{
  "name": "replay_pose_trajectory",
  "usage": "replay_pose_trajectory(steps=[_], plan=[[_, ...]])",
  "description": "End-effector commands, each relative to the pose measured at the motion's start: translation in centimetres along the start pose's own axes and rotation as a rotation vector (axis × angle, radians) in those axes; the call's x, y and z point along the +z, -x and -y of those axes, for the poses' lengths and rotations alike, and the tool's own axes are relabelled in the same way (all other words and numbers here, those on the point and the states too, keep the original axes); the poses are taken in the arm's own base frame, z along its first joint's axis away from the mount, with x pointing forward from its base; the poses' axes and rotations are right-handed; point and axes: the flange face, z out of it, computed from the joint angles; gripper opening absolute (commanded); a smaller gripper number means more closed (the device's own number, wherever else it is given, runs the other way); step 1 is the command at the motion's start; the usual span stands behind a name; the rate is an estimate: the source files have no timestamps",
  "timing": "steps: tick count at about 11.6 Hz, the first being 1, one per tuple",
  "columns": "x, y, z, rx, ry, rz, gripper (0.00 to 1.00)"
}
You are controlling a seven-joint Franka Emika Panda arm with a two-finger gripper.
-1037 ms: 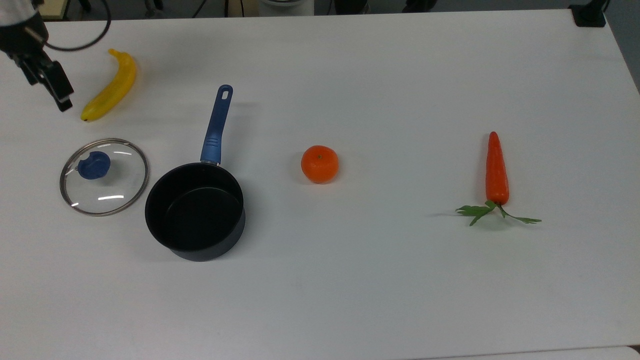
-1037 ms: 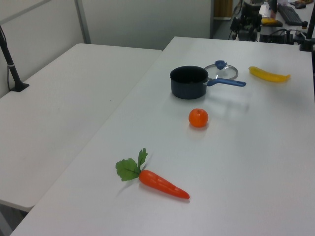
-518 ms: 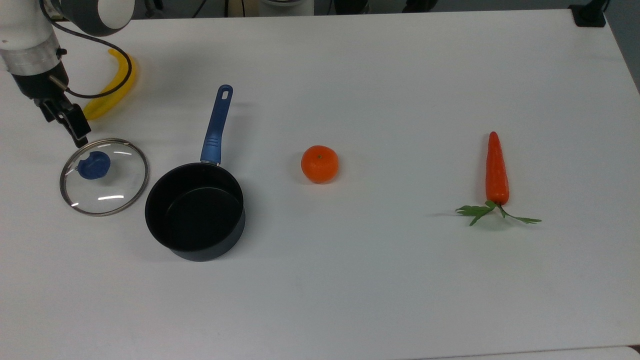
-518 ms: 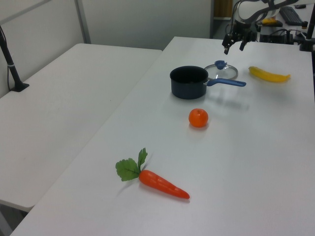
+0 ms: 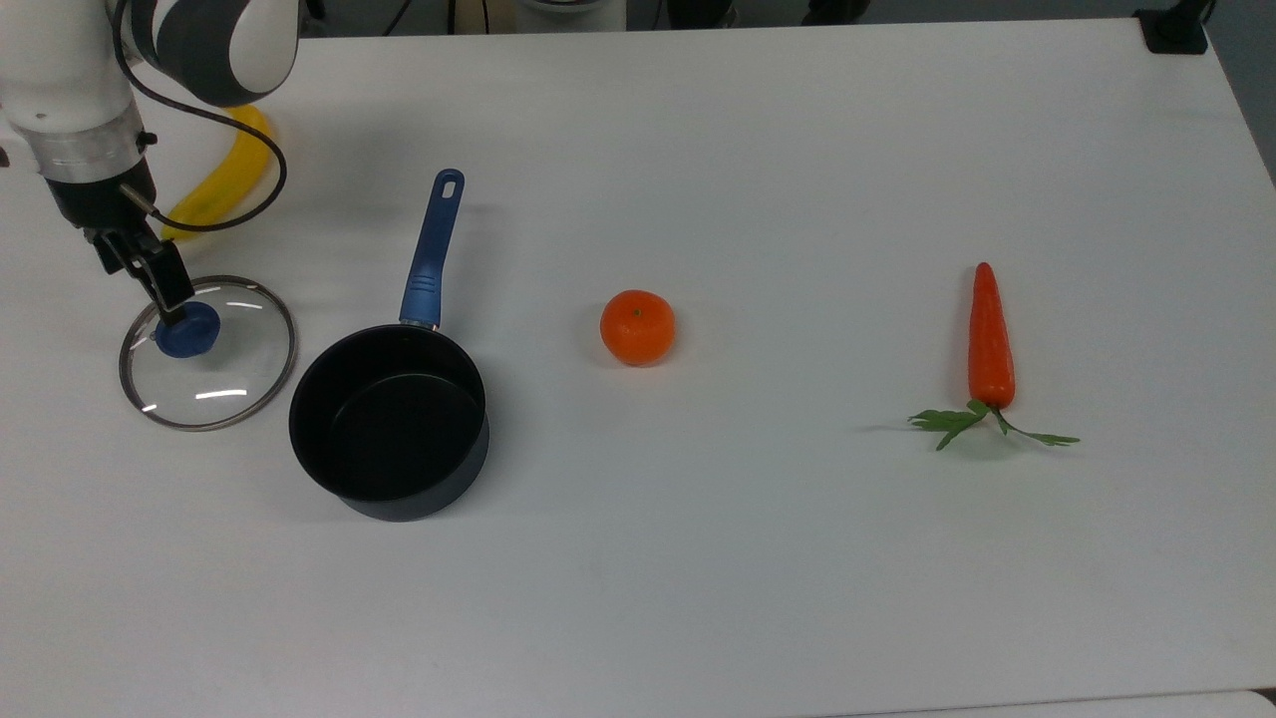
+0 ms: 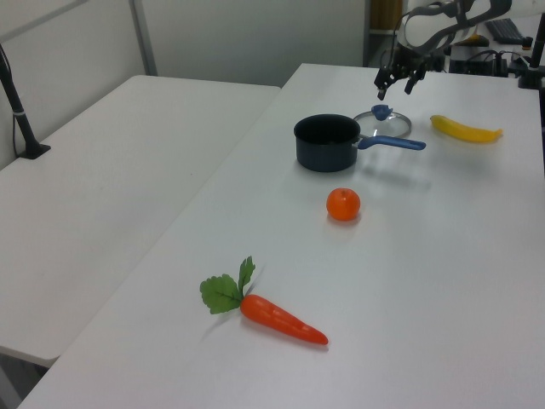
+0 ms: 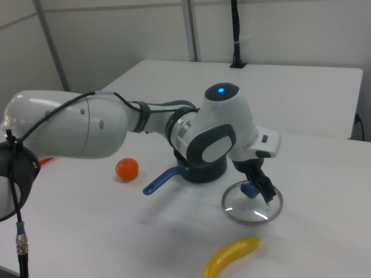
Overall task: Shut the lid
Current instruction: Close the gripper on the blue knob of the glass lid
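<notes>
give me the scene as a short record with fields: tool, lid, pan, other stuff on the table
tool: open, hovering over the lid's blue knob, not gripping it
lid: glass lid flat on the white table, at the top view's left of the saucepan, apart from it
saucepan: black saucepan, uncovered, blue handle pointing to the top view's top
other items: banana, orange, carrot with green leaves
task state: lid not yet on the saucepan
</notes>
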Motion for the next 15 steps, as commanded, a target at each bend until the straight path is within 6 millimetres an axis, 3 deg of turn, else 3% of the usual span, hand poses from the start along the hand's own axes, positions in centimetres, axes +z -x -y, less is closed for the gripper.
replay_pose_trajectory(steps=[1,7,15], plan=[[1.2,0.1,1.3,0.007,-0.016,-0.029,1.00],[2.2,0.8,3.2,0.004,-0.019,-0.016,1.00],[3.1,1.1,3.4,0.027,-0.013,-0.005,0.96]])
